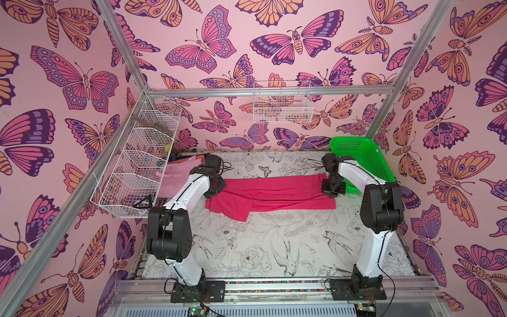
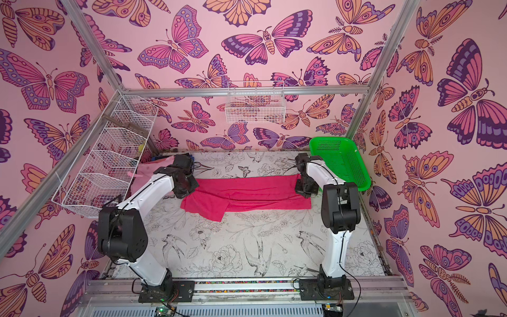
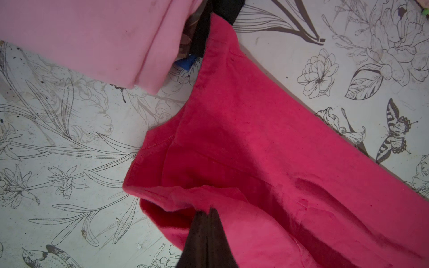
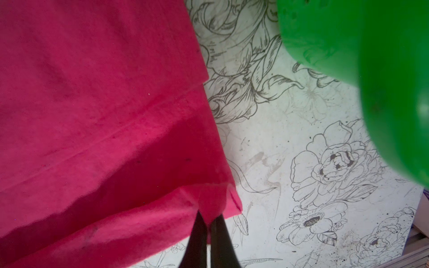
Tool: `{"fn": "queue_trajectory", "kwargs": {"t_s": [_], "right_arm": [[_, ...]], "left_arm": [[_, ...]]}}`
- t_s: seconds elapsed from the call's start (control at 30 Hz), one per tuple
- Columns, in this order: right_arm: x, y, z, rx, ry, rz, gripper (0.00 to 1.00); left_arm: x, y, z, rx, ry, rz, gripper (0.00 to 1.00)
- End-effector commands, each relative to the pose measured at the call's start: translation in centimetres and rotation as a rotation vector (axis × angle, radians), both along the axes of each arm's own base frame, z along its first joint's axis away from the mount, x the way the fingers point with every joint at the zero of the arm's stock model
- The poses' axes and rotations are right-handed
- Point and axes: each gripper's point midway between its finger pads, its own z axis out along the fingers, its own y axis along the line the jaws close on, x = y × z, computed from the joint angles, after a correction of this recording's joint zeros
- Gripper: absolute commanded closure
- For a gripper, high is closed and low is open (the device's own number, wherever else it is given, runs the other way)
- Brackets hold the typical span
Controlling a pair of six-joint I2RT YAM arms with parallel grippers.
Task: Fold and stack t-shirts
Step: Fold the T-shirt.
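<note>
A crimson t-shirt (image 1: 274,192) (image 2: 247,192) lies across the far half of the table as a long folded band, with one flap hanging toward the front left. My left gripper (image 3: 206,211) (image 1: 215,190) is shut on a pinch of cloth at the band's left end. At the right end, my right gripper (image 4: 210,218) (image 1: 332,192) is shut on the hem corner. A folded light pink t-shirt (image 3: 92,39) (image 1: 178,175) rests at the back left, beside the left arm. Dark cloth (image 3: 204,30) and orange cloth (image 1: 200,157) peek from under it.
A green mesh basket (image 1: 365,159) (image 4: 348,46) stands at the back right, close behind the right arm. White wire baskets (image 1: 137,164) line the left wall, and a smaller one (image 1: 282,104) hangs on the back wall. The flower-printed table (image 1: 274,247) stretches toward the front.
</note>
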Motion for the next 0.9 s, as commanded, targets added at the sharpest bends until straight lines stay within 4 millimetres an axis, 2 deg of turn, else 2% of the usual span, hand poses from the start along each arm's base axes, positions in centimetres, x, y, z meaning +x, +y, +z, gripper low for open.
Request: {"fn": "queue_trajectory", "kwargs": {"t_s": [0.0, 0.43, 0.87], "right_arm": [[0.1, -1.0, -0.3, -0.042, 0.027, 0.0, 1.0], [0.6, -1.0, -0.6, -0.047, 0.036, -0.004, 1.0], [0.8, -1.0, -0.8, -0.054, 0.048, -0.004, 1.0]], "left_arm": [[0.3, 0.7, 0.5, 0.024, -0.003, 0.005, 1.0], [2.1, 2.0, 0.6, 0.051, -0.013, 0.029, 1.0], [3.0, 2.2, -1.1, 0.06, 0.019, 0.035, 1.0]]}}
